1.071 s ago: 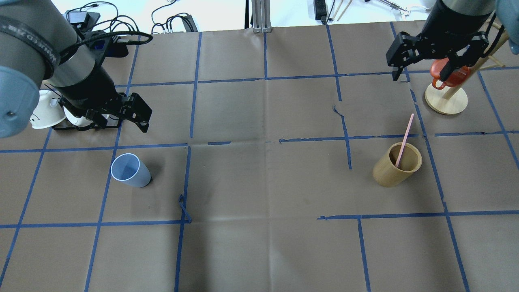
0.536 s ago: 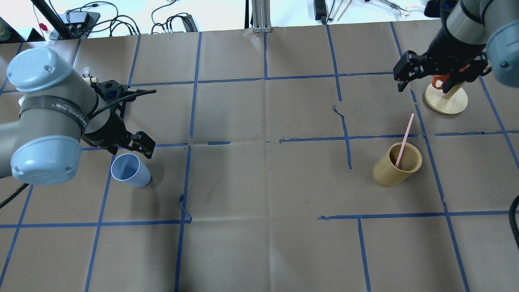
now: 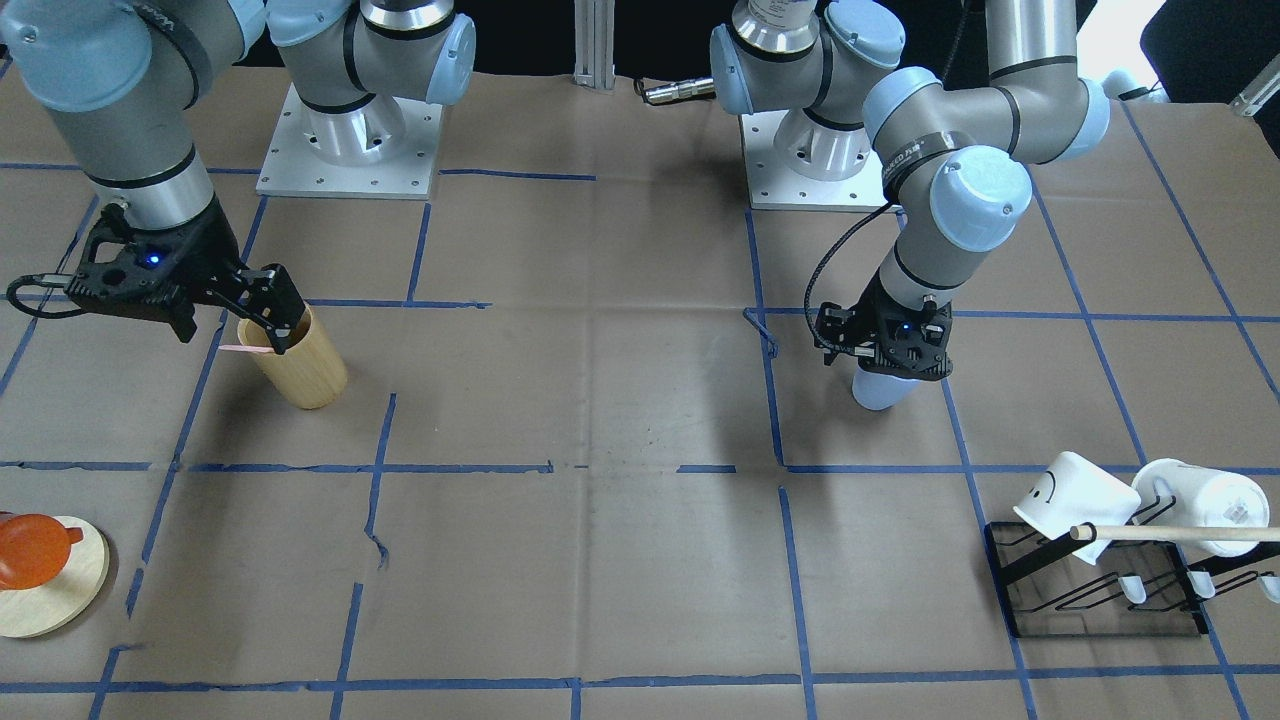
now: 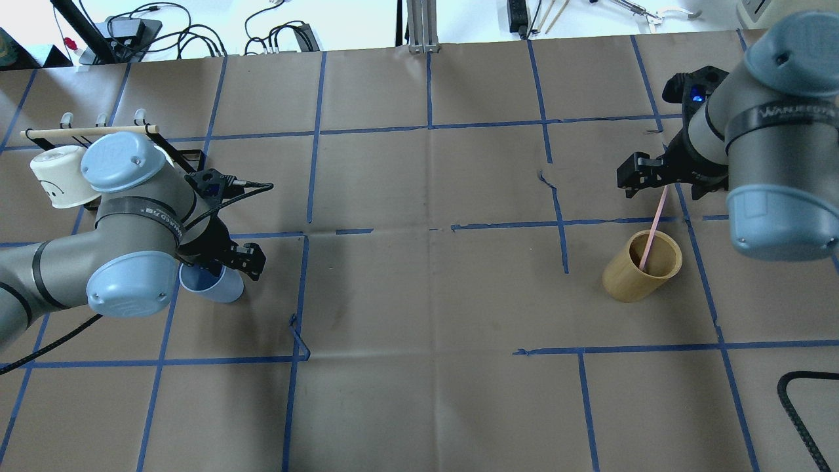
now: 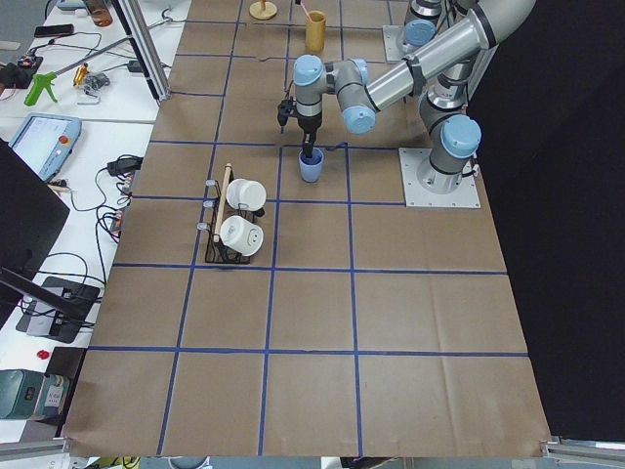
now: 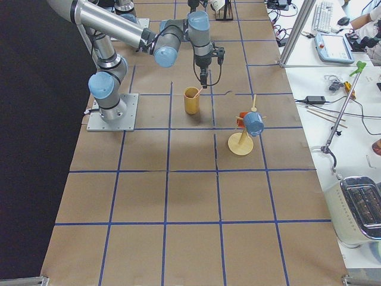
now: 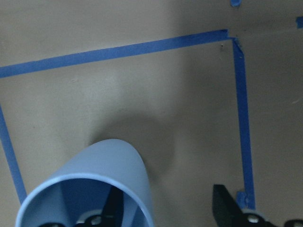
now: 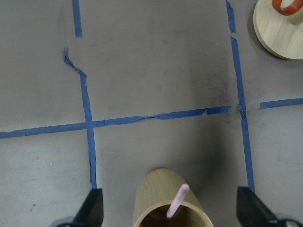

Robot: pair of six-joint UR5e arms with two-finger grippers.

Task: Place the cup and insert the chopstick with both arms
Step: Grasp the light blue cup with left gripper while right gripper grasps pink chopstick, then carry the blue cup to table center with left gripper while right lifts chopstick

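Note:
The light blue cup stands upright at the table's left; it also shows in the front view and the left wrist view. My left gripper is open and low over the cup, one finger inside the rim and one outside its wall. One pale pink chopstick leans in a tan wooden cylinder on the right. My right gripper is open with a finger on either side of the chopstick's top end, not closed on it.
A black rack holds white mugs and a long wooden dowel behind the cup. A round wooden stand with an orange piece sits beyond the cylinder. Blue tape lines cross the brown paper.
My left arm has come down onto the cup, with one finger now inside its rim. My right gripper has moved from the wooden stand to the chopstick's top end.

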